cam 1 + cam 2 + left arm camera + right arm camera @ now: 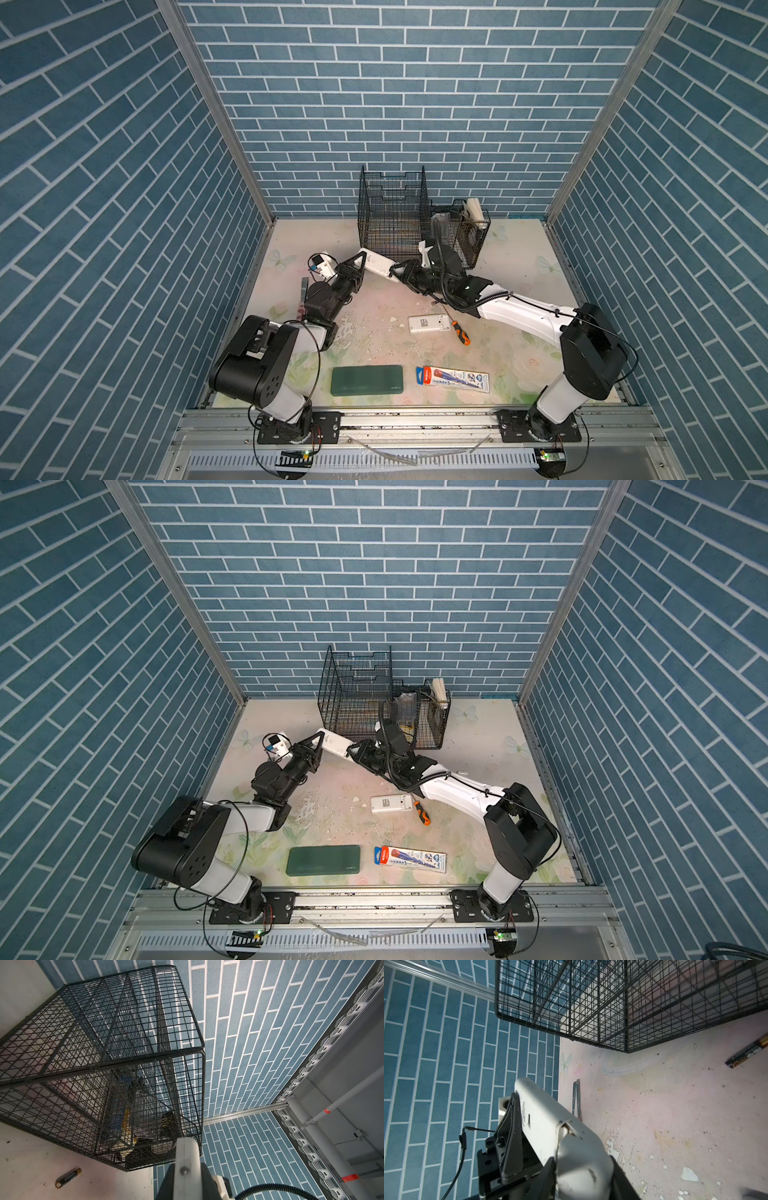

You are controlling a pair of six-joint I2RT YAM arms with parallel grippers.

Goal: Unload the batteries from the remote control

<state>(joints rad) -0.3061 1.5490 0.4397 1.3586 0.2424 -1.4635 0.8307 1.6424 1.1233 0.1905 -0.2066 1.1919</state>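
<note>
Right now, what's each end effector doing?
Left end effector: closed on the remote.
Right end effector: part open at the remote's other end.

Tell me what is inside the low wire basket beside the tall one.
White flat pieces stand at the far corner of the low wire basket, beside a clear box. The mesh and the right arm cover the rest.

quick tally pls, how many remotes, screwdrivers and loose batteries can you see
remotes: 2 (held remote, remote on the table)
screwdriver: 1
loose battery: 1, on the table by the wire rack
total: 4
</note>
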